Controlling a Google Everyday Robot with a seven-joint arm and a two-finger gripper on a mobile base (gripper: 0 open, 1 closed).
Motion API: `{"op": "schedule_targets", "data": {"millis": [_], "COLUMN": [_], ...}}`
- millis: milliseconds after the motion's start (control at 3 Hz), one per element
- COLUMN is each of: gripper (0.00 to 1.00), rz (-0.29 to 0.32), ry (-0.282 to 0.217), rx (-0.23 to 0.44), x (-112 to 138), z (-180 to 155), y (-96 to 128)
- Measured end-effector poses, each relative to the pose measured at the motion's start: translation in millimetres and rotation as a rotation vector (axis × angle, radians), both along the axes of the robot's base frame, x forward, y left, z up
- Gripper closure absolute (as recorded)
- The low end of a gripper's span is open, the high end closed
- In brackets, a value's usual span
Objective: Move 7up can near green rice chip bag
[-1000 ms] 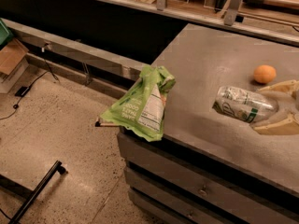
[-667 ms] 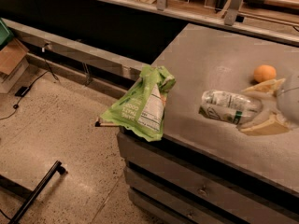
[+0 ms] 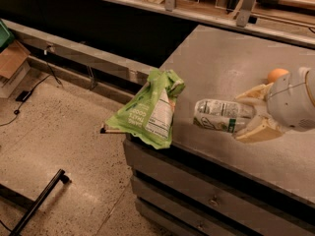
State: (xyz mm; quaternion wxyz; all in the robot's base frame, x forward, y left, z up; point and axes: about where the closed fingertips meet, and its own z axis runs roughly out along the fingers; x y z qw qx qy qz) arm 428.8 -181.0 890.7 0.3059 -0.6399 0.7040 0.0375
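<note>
1 gripper [image 3: 244,116] at right, clamped on green-marked 7up can [image 3: 215,115], near white-labelled green rice chip bag [image 3: 147,113]

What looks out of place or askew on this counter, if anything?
The green rice chip bag lies crumpled at the counter corner, its lower part hanging past the edge. The gripper holds the 7up can sideways, beside the bag but apart from it.

Swept the tool [image 3: 237,118] leftward across the desk [image 3: 221,58], 7up can [image 3: 219,114] clamped sideways between the fingers. Ended up toward the desk's front, near the green rice chip bag [image 3: 150,109] but apart from it. Narrowed that gap plenty. Slid partly across the orange [image 3: 277,74], hiding its lower edge.
</note>
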Motion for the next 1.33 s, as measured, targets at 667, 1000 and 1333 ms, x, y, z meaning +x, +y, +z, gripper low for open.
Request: {"op": "schedule_targets", "data": {"millis": [667, 1000, 1333], "gripper": [1.0, 0.78, 0.55], "rz": [-0.003, -0.022, -0.019], "ry": [0.083, 0.109, 0.107], "rx": [0.079, 0.108, 0.104], "x": [3.4, 5.0, 4.3], "z": [-18.2, -23.7, -22.6], "y": [16.1, 19.9, 21.1]}}
